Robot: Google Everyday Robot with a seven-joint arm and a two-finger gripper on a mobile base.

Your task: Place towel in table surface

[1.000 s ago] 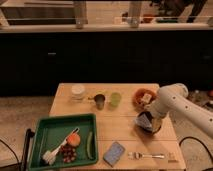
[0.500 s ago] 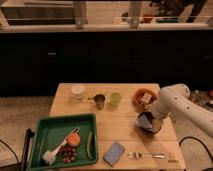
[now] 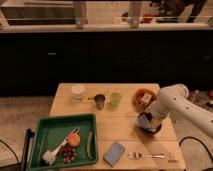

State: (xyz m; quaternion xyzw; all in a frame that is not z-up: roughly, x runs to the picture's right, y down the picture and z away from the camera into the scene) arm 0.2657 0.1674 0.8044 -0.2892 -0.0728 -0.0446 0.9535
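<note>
Since the earlier frame nothing has visibly shifted: the white arm [image 3: 176,102] reaches in from the right to the same spot, and the gripper [image 3: 149,122] hangs low over the right part of the wooden table [image 3: 125,127], above a dark mass that cannot be made out. Whether the gripper is spread or pinching something cannot be told. Behind the table runs a long dark counter front [image 3: 100,55] with a railing above it, and the floor around is pale and speckled. The green tray [image 3: 65,118] fills the table's front left corner; in it lie 1 orange round item [image 3: 74,139], 1 long green vegetable [image 3: 90,145] along its right wall, a white brush [image 3: 50,156] and a few dark reddish pieces [image 3: 67,153]. The towel [image 3: 114,153], blue and folded, lies flat on the table just right of the tray. Along the back edge stand a reddish bowl [image 3: 136,94] holding some pale items, a white lidded tub [image 3: 77,91], a green cup [image 3: 115,99] and a metal cup [image 3: 100,102]. A fork [image 3: 147,156] lies near the front edge, right of the towel.
</note>
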